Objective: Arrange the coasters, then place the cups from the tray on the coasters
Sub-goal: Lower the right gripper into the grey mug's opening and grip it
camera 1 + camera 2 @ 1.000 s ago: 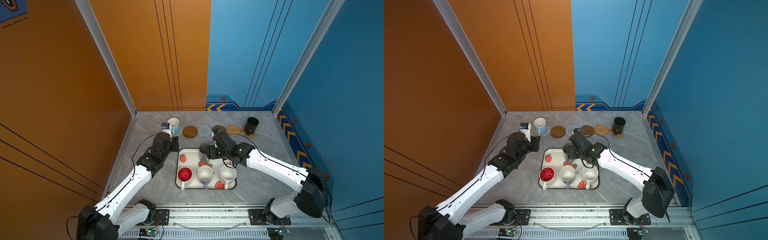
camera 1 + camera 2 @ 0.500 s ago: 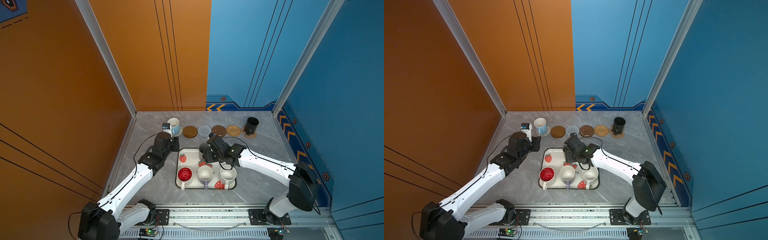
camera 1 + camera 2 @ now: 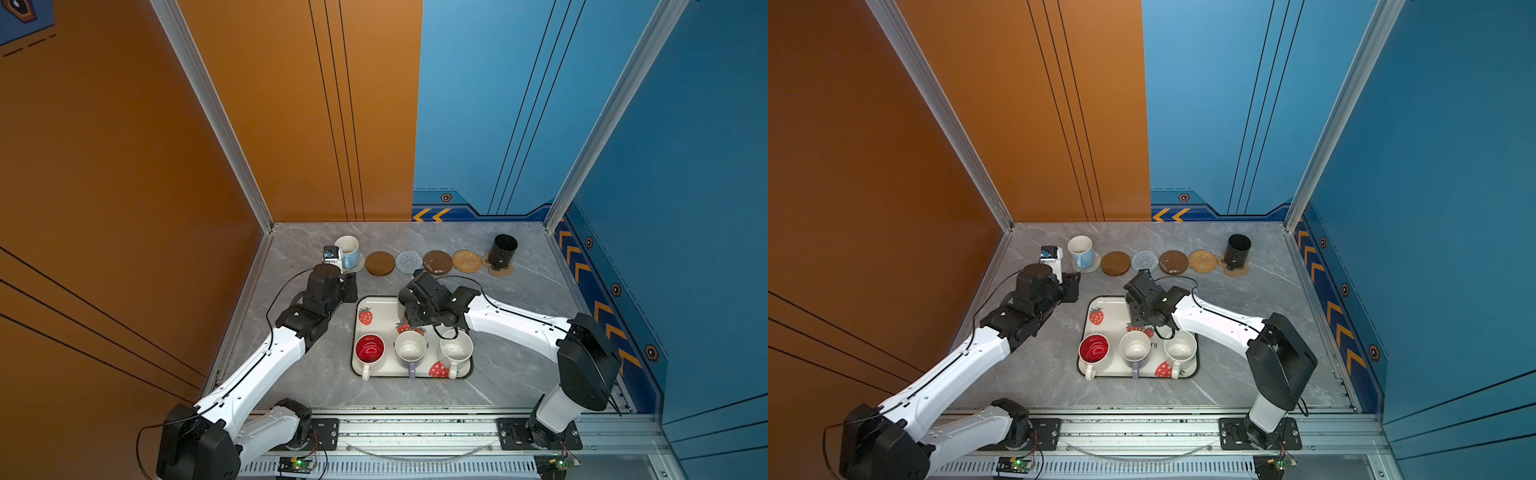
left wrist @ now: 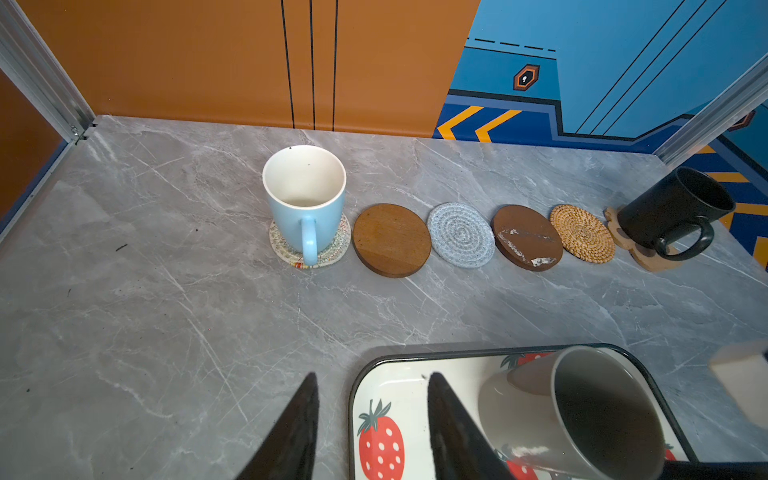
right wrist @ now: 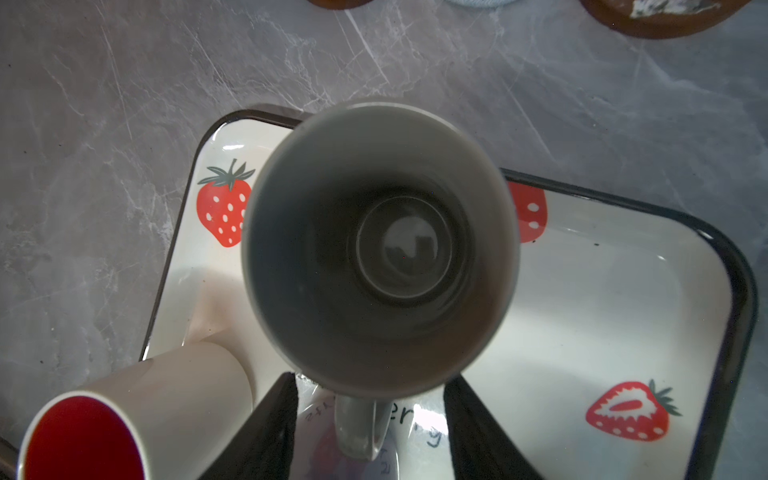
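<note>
Right tool [image 5: 370, 384] part open, its fingers either side of the grey mug's [image 5: 380, 249] handle, gaps visible. Mug stands in far part of tray [image 5: 615, 299]. Left tool [image 4: 372, 378] open, empty, at tray's far left corner.

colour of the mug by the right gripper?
Grey mug, inside and out; shows best in the right wrist view.
</note>
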You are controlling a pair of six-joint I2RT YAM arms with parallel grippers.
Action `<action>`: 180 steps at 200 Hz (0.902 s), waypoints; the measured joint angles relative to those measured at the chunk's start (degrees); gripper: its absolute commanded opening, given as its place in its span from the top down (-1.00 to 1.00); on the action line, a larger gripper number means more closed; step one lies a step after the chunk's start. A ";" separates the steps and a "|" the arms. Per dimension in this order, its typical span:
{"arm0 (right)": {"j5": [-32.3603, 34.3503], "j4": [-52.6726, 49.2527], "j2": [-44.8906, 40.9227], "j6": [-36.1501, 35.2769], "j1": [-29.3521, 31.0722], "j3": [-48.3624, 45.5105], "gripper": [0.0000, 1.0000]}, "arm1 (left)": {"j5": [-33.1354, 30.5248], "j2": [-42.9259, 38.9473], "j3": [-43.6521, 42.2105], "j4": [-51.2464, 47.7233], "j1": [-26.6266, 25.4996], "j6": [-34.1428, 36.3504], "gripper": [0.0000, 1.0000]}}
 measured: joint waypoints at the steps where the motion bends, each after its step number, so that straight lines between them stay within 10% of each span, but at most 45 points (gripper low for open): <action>1: -0.02 0.00 0.04 0.02 -0.02 0.00 0.01 | 0.00 0.00 0.00 0.00 0.00 0.00 0.12; 180: -0.24 0.07 3.28 1.38 -0.98 0.76 0.22 | 1.51 1.38 -0.04 0.02 1.01 -0.02 0.12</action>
